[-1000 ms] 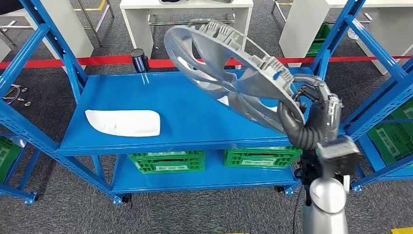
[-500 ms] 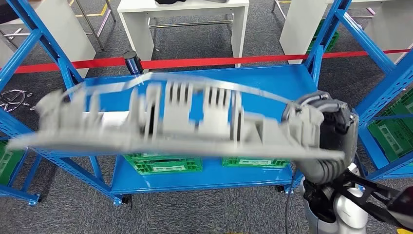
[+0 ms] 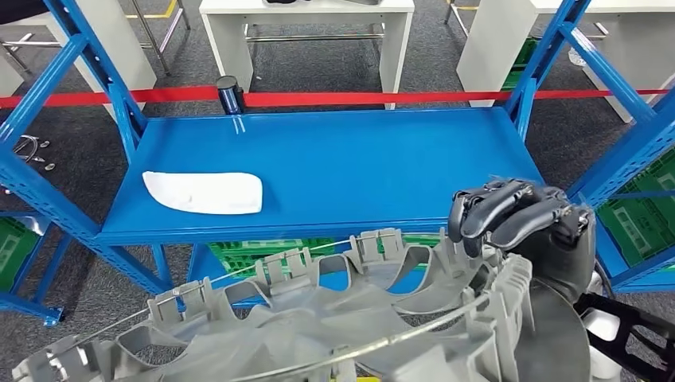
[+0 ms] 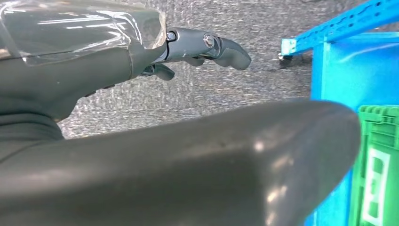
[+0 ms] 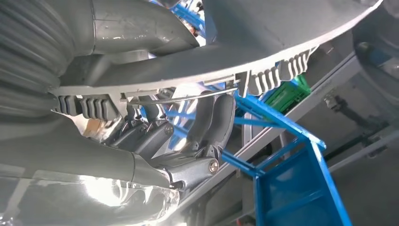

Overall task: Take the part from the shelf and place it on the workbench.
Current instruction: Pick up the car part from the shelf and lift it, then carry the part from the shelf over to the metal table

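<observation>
Your right hand (image 3: 532, 231) is clamped on the rim of the part (image 3: 334, 318), low in the frame off the shelf (image 3: 342, 171), while your left hand (image 4: 141, 56) holds nothing, fingers apart.

the head view looks forward and down from high up onto the blue metal shelf (image 3: 318, 167), which runs from 9 to 3 o'clock. the left wrist view sits very close behind the left hand (image 4: 141, 117), facing grey carpet floor (image 4: 211, 89). the right wrist view, equally close, looks past the right hand (image 5: 179, 141). all three share the shelf.
</observation>
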### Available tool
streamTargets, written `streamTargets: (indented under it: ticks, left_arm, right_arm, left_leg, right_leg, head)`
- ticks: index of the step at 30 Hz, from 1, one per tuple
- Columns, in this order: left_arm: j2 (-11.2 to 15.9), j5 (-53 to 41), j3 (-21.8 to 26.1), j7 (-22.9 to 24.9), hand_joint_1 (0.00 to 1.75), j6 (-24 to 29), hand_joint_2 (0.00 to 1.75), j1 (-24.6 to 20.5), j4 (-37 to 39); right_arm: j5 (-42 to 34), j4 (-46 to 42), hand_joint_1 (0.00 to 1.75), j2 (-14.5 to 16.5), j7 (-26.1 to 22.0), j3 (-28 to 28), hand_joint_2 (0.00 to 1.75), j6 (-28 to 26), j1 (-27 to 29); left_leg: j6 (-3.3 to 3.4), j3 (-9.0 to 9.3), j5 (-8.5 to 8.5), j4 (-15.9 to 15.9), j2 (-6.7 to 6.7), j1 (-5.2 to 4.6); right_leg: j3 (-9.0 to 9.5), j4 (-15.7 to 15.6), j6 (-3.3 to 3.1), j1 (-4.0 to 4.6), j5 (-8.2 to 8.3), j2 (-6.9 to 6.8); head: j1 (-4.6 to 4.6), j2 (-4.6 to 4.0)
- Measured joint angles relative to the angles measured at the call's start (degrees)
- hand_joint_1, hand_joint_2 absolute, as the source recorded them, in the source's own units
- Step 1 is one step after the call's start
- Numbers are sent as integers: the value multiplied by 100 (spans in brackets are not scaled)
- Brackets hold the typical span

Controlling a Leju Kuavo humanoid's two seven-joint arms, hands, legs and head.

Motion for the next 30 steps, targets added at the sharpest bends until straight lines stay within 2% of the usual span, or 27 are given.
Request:
streamTargets:
  ticks: [1,2,3,4,5,6,7,8,10,11,12,13,15,16,17,18,19,20,21,22,23,24,26,27,28,30]
  left_arm:
    - [-5,11,1,28,0,13,0,0,1]
    - [-10,25,1,60,0,21,0,0,1]
    - [-13,40,1,93,0,28,0,1,1]
    - [-16,57,1,126,0,32,0,2,1]
    - [-17,72,1,156,0,32,0,4,0]
    - [-19,84,1,183,0,33,0,7,-1]
    - [-19,95,1,203,0,35,0,13,-2]
    - [-19,100,1,218,0,38,0,19,-3]
    - [-19,104,2,229,0,43,0,32,-4]
    - [-17,103,3,231,0,44,0,38,-6]
    - [-18,103,4,231,0,45,0,44,-8]
    - [-19,102,5,232,0,45,0,50,-9]
    - [-22,102,5,232,0,46,0,51,-10]
    - [-22,102,4,232,0,46,0,50,-10]
    - [-21,102,3,232,0,46,0,49,-10]
    - [-21,101,3,232,0,46,0,49,-10]
    - [-21,101,3,232,0,46,0,49,-10]
    - [-21,102,2,232,0,45,0,47,-11]
    - [-16,102,2,232,0,45,0,45,-17]
    - [-14,102,1,232,0,46,0,41,-25]
    - [-11,103,0,232,0,46,0,40,-32]
    - [-8,103,-1,237,0,46,0,39,-39]
    - [-8,122,-1,270,0,42,0,43,-53]
    - [-7,145,-3,301,0,33,0,44,-61]
    - [-9,174,-7,345,0,23,0,48,-70]
    - [-16,224,-24,469,0,-6,0,74,-90]
  right_arm:
    - [-101,2,175,-31,-35,5,175,11,3]
    - [-215,4,175,-56,-77,9,175,38,10]
    - [-320,8,175,-79,-118,8,175,76,18]
    - [-404,10,175,-100,-158,3,175,125,28]
    - [-453,12,175,-119,-197,-4,175,172,35]
    - [-476,14,175,-134,-228,-12,175,212,49]
    - [-488,14,175,-147,-252,-22,175,242,61]
    - [-493,16,175,-157,-267,-31,175,260,72]
    - [-501,19,175,-170,-275,-42,175,274,89]
    - [-504,21,175,-176,-275,-43,175,279,92]
    - [-507,22,175,-179,-276,-43,175,282,93]
    - [-511,23,175,-181,-276,-43,175,284,95]
    - [-516,23,175,-184,-277,-43,175,286,103]
    - [-518,24,175,-185,-277,-43,175,286,108]
    - [-520,25,175,-185,-277,-43,175,286,113]
    - [-522,25,175,-186,-277,-43,175,286,118]
    - [-523,25,175,-187,-277,-43,175,286,120]
    - [-525,25,175,-187,-277,-43,175,286,122]
    - [-525,24,175,-188,-277,-43,175,286,122]
    - [-526,24,175,-190,-277,-43,175,286,122]
    - [-525,24,175,-191,-277,-43,175,287,120]
    - [-525,25,175,-192,-277,-43,175,294,119]
    - [-525,25,175,-201,-263,-49,175,322,117]
    - [-535,26,175,-212,-243,-57,175,347,115]
    - [-559,28,175,-228,-214,-67,175,375,112]
    - [-671,40,175,-284,-156,-92,175,470,131]
  left_leg:
    - [2,-57,42,2,0,-3]
    - [-1,-115,84,5,0,-4]
    - [-10,-170,125,9,0,-3]
    - [-24,-220,164,17,-2,-1]
    - [-45,-268,198,35,-5,1]
    - [-71,-313,227,60,-9,-6]
    - [-101,-346,256,89,-12,-14]
    - [-133,-369,287,111,-16,-21]
    - [-195,-392,348,127,-25,-14]
    - [-228,-415,309,157,-28,1]
    - [-262,-456,170,262,-30,16]
    - [-295,-525,-62,473,-30,31]
    - [-350,-706,-631,1172,-29,52]
    - [-363,-769,-802,1515,-29,58]
    - [-364,-762,-852,1725,-29,60]
    - [-349,-661,-795,1742,-30,59]
    - [-313,-449,-666,1534,-32,52]
    - [-254,-153,-545,1159,-36,36]
    - [-183,158,-513,724,-36,17]
    - [-134,397,-510,368,-37,-8]
    - [-93,537,-536,141,-37,-38]
    - [-68,579,-554,41,-33,-63]
    - [-22,538,-422,-47,-16,-86]
    - [10,511,-334,-108,-1,-77]
    - [35,464,-239,-165,15,-62]
    - [62,316,-77,-202,30,-48]
  right_leg:
    - [-82,305,5,-3,-135,0]
    - [-78,447,34,-7,-182,0]
    - [34,368,84,-15,-131,-1]
    - [254,75,142,-28,-18,-4]
    - [536,-351,184,-42,75,-10]
    - [791,-729,189,-42,148,-6]
    - [962,-1004,172,-40,184,-2]
    - [1030,-1135,135,-29,185,6]
    - [973,-1132,49,-18,233,14]
    - [936,-1129,3,-23,268,8]
    - [900,-1132,-51,-33,313,0]
    - [851,-1137,-94,-45,366,-9]
    - [743,-1129,-134,-35,475,-18]
    - [678,-1123,-133,-26,532,-19]
    - [611,-1117,-130,-16,587,-18]
    - [541,-1111,-125,-3,639,-17]
    - [476,-1108,-120,15,689,-15]
    - [427,-1106,-117,30,733,-13]
    - [387,-1107,-106,49,777,-13]
    - [362,-1112,-82,51,819,-17]
    - [350,-1118,-53,38,857,-24]
    - [340,-1127,-11,22,898,-32]
    - [319,-1140,49,2,957,-37]
    - [272,-1084,52,6,891,-34]
    - [197,-933,32,11,734,-31]
    - [-9,-317,-18,-4,235,-28]
  head:
    - [-1,0]
    - [3,0]
    - [10,0]
    - [18,0]
    - [28,0]
    - [29,0]
    - [30,0]
    - [31,0]
    - [35,0]
    - [34,0]
    - [28,0]
    - [20,0]
    - [6,0]
    - [4,0]
    - [4,0]
    - [3,0]
    - [3,0]
    - [3,0]
    - [6,0]
    - [8,0]
    - [8,0]
    - [5,0]
    - [-4,0]
    - [-1,0]
    - [6,0]
    - [17,0]
